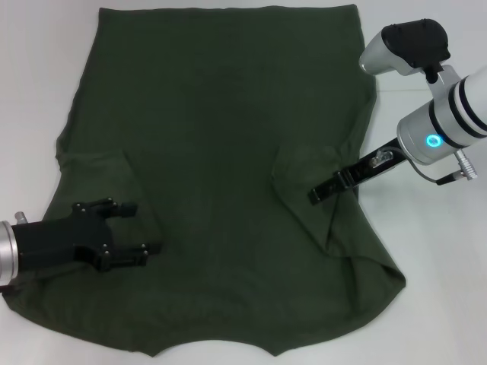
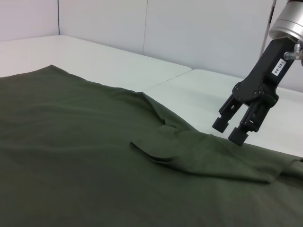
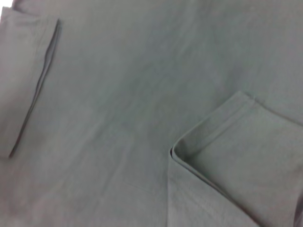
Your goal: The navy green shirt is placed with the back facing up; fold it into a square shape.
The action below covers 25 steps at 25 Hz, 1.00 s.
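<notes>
I am seeing the navy green shirt (image 1: 221, 175) spread flat on the white table (image 1: 426, 304), both sleeves already folded inward over the body. It is looking soft, light and floppy, so I am judging the doubled side edges the safest places to pinch. My left gripper (image 1: 144, 228) is hovering over the left sleeve with jaws wide; my right gripper (image 2: 230, 130) is hanging just above the right fold, fully open. The left wrist view is showing that gap; the head view is hiding it.
</notes>
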{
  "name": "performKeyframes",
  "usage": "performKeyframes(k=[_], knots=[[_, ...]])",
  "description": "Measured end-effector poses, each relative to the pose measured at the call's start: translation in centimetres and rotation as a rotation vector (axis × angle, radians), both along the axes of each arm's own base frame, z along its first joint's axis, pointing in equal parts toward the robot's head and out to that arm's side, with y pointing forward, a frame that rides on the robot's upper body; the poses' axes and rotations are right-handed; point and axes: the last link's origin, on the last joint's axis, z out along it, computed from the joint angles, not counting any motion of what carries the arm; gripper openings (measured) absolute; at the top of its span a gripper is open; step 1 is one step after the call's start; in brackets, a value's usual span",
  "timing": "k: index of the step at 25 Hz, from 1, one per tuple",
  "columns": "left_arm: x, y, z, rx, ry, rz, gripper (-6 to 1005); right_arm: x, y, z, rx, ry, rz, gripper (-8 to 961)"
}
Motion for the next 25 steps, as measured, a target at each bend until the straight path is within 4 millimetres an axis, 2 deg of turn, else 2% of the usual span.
performKeyframes(k=[13, 25], knots=[[-0.2, 0.1, 0.0, 0.011, 0.012, 0.001, 859, 0.2, 0.0, -1.8, 0.046, 0.035, -0.020, 917], [-0.2, 0.2, 0.0, 0.016, 0.021, -0.003, 860, 0.1, -0.3, -2.0, 0.041, 0.064, -0.036, 915]])
